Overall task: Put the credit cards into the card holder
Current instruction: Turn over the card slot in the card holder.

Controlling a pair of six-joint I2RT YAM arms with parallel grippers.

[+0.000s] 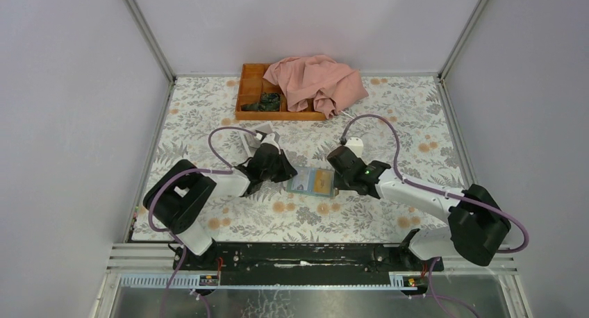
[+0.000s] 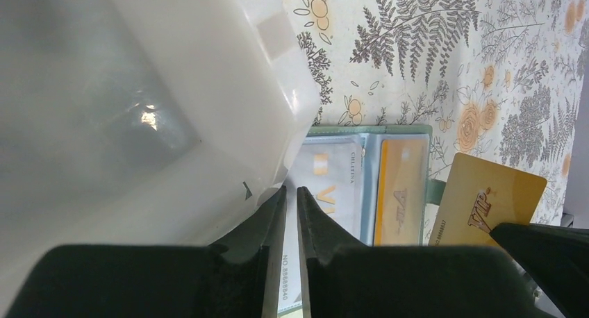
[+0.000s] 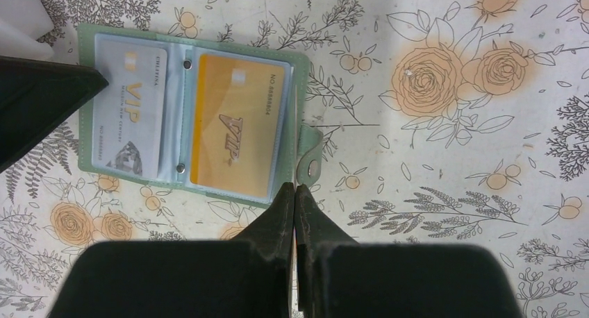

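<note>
Card holder (image 1: pixel 311 181) lies open and flat near the middle of the table (image 1: pixel 417 123), between the two grippers and well apart from every edge. Its left pocket holds a grey card (image 3: pixel 128 116) and its right pocket an orange card (image 3: pixel 236 127), both lying flat under clear sleeves. The snap tab (image 3: pixel 309 158) sticks out from the holder's right edge. Left gripper (image 2: pixel 292 189): jaws barely parted, a narrow slit only, with nothing clamped between them. The grey card's printed number shows through the slit, and the fingertips sit at the holder's left edge. Right gripper (image 3: pixel 295 187): jaws fully together, just beside the snap tab at the holder's near right corner. In the left wrist view a gold card (image 2: pixel 486 196), tilted and outside the holder, is pinched at its corner by that gripper. In the right wrist view this card cannot be made out. A white box (image 1: pixel 251 139) stands close behind the left gripper, its wall just beside the holder's far left corner; its contents cannot be told. At the far edge, left of centre, stands a wooden tray (image 1: pixel 250 78) holding dark green objects (image 1: pixel 265 103) that I cannot identify. A pink cloth (image 1: pixel 316 82) is heaped over its right half and spills onto the table. Floral surface runs from the holder towards the right edge and the near edge. Pale walls close the left, right and far sides.
</note>
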